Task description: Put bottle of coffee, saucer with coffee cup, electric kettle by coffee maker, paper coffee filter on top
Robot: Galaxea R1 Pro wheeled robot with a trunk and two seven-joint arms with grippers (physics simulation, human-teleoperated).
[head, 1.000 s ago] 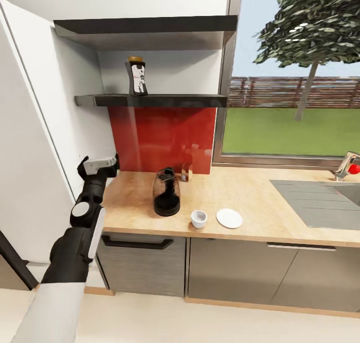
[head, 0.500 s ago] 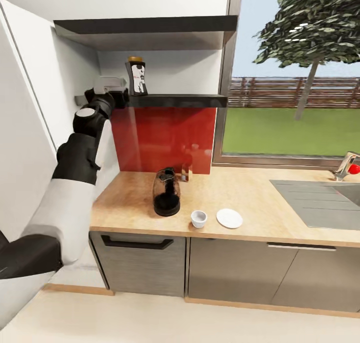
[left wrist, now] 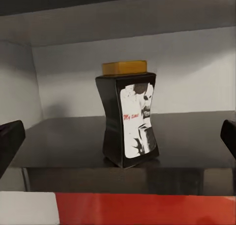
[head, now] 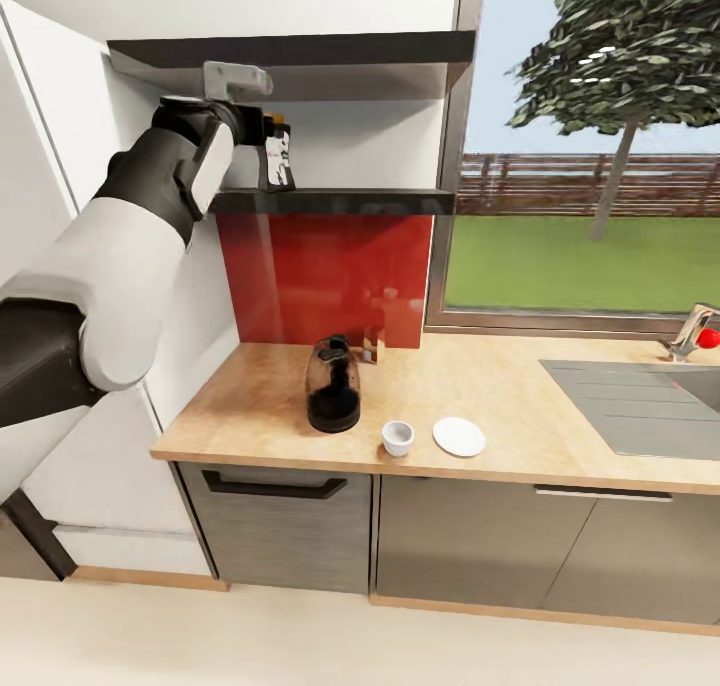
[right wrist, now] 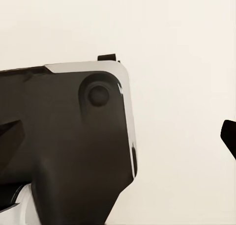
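Coffee cup point(head: 397, 436) and saucer point(head: 459, 436) sit nearest me, side by side but apart near the front edge of the worktop point(head: 500, 406), the cup empty and not on the saucer. Just behind and left of the cup stands the electric kettle point(head: 333, 384), upright. Farther back and higher, I have the left arm raised to the kitchen shelf point(head: 340, 201), its gripper point(head: 262, 126) level with the bottle of coffee point(head: 276, 156), which stands upright on that shelf against the white wall. Through the left wrist view the bottle point(left wrist: 129, 119) sits centred between my fingers point(left wrist: 10, 141), which are spread wide and not touching it. In the right wrist view I see dark finger tips at both edges, set wide apart, holding nothing.
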